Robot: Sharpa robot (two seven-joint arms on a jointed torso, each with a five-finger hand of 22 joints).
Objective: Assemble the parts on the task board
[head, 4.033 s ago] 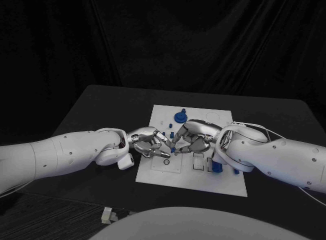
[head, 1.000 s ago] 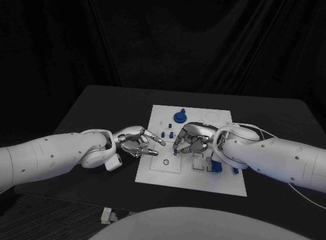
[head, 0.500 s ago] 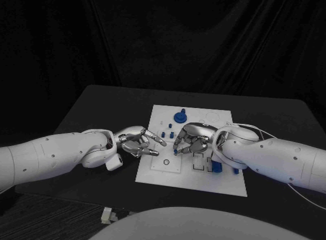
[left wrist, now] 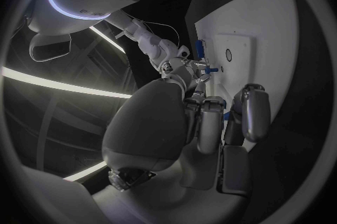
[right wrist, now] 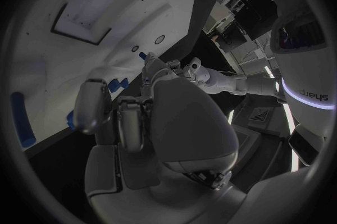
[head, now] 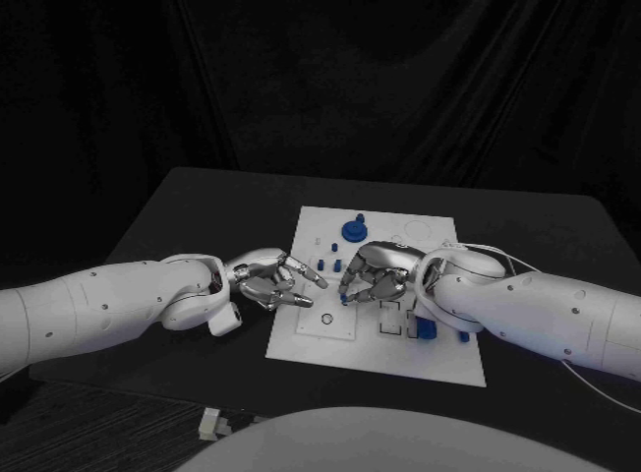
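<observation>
Board (head: 448, 364): white plate in the middle of the black table (head: 193, 206), its near edge bare; every place below is given from it.
Near parts: a blue piece (head: 422, 329) stands by the board's near-right slots, just beside the right forearm, and a second one (head: 462, 336) peeks out right of it.
Right hand (head: 375, 277): over the board's middle, fingers bent down toward the surface, tips well above it. A small blue part (right wrist: 118, 83) sits right at the fingers in the right wrist view, but whether it is pinched or only lying beside them, I cannot tell.
Left hand (head: 274, 281): at the board's left edge, fingers apart and stretched toward the middle, nothing in it; the left wrist view shows the palm (left wrist: 151, 128) bare too.
Between the hands: a dark oval hole (head: 327, 318) in the board, and two short blue pegs (head: 325, 265) a little beyond the left fingertips.
Far end: a blue knob (head: 355, 230) stands upright near the board's far edge, well apart from both hands.
</observation>
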